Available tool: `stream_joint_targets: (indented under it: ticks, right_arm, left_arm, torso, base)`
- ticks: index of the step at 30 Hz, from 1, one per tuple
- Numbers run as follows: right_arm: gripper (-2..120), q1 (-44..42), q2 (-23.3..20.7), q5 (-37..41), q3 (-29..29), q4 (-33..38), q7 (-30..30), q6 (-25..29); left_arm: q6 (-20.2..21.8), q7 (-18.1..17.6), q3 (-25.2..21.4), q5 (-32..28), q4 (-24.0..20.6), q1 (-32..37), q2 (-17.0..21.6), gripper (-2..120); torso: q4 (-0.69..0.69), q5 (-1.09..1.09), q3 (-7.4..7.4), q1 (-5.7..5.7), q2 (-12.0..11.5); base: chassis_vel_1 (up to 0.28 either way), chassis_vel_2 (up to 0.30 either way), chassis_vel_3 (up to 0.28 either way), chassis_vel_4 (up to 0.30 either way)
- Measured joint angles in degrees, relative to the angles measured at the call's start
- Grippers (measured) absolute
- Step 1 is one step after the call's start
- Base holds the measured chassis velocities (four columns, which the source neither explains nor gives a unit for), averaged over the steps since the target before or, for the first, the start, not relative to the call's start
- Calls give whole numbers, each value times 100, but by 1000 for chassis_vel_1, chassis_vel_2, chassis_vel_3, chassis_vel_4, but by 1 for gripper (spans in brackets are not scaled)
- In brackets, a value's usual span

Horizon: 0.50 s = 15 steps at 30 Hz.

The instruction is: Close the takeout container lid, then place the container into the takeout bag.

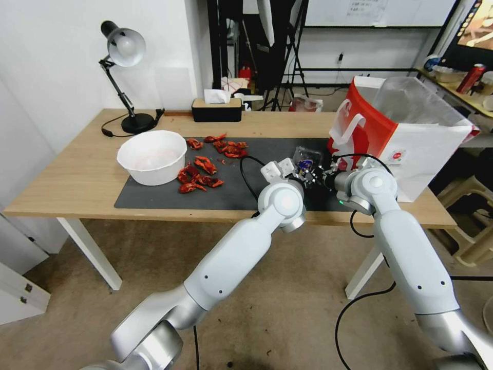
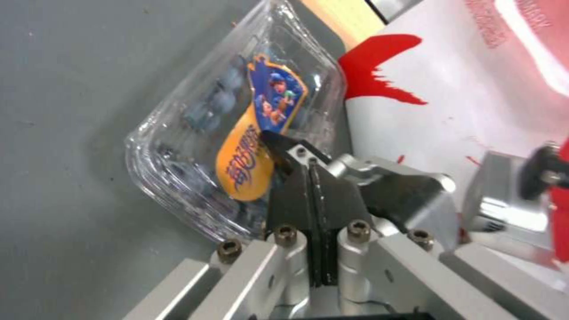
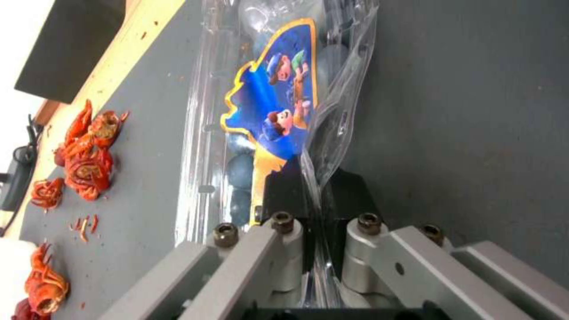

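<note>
On mat by takeout bag, left gripper shut beside takeout container, right gripper pinching lid

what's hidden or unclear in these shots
- Head view: the left pincer and right pincer cover most of the takeout container.
- Left wrist view: the takeout bag is cut off by the edge.
- Right wrist view: whether the lid is latched; glare on the plastic.

Clear takeout container on mat beside takeout bag.
</note>
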Motion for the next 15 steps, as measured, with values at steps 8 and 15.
stream_joint_targets:
  ticks: [8,15]
  right_arm:
    - [0,-117,-62,2,101,91,-17,-9]
    - [0,-183,-28,-16,176,127,-24,5]
  left_arm:
    - [-13,-32,-235,-259,-644,260,610,0]
    - [-27,24,-466,-356,-1314,633,1092,0]
  torso:
    - [1,-2,-1,-1,1]
    - [-3,-3,-1,-2,2]
  base:
    - [0,0,0,0]
    - [0,0,0,0]
